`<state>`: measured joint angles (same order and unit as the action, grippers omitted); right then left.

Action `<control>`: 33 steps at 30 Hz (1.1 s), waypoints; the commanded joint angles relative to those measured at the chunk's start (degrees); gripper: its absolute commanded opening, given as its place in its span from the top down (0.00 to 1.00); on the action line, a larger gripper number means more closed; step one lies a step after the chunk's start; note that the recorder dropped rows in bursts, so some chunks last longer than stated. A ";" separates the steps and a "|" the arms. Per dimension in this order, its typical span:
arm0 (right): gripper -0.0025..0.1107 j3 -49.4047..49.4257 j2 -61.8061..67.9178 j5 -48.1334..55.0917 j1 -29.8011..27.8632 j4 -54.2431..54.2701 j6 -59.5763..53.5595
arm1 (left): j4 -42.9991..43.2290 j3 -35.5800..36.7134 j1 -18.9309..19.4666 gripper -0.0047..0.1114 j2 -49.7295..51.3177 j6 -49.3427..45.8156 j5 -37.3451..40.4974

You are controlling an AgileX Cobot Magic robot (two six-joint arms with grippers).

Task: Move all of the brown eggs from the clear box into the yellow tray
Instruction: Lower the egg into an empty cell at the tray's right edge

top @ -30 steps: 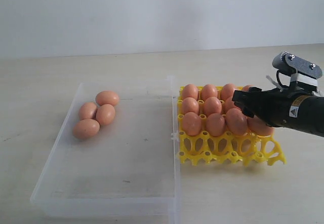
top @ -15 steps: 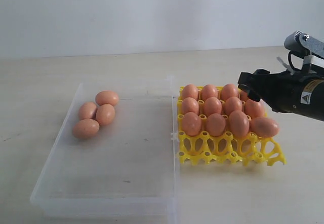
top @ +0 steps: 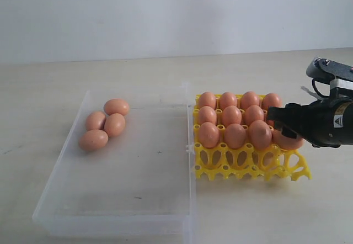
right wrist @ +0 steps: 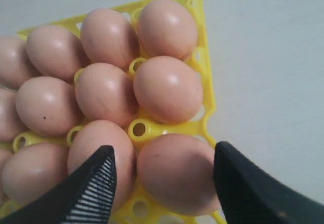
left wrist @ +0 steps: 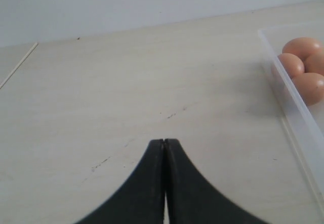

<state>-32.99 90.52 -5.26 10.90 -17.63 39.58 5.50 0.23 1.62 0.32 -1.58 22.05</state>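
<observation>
In the far left corner of the clear box (top: 138,211), four brown eggs (top: 114,125) lie bunched together, each touching a neighbour. The box sits on the pale bench (top: 110,73), and the yellow tray (top: 242,169) stands just beside its right wall. Twelve more eggs sit in the tray's cups, four across, filling the three rows nearest its far edge.

The right claw (top: 278,120) hangs over the tray's right edge, level with the third row. From its own camera the jaws gape wide on either side of the end egg (right wrist: 177,176), which rests in its cup at that edge. One finger (right wrist: 93,186) stands beside the neighbouring egg and the other outside the tray's rim. Nothing is gripped.

The left claw (left wrist: 164,143) is off to the left over open bench, just outside the box's left wall. Its two black fingers are pressed tight together with nothing between them.
</observation>
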 commanded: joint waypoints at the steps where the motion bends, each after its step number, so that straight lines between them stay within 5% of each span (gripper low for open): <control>1: 0.49 0.00 -0.51 2.07 -0.48 -0.51 -1.55 | -0.06 -0.23 0.11 0.96 -0.32 0.26 -0.35; 33: 0.49 0.00 3.47 -1.50 -1.68 -0.51 0.27 | -0.06 -0.23 0.11 0.96 -0.32 0.26 -0.35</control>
<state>-32.99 94.04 -5.57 9.51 -17.63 38.91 5.50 0.23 1.62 0.32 -1.58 22.05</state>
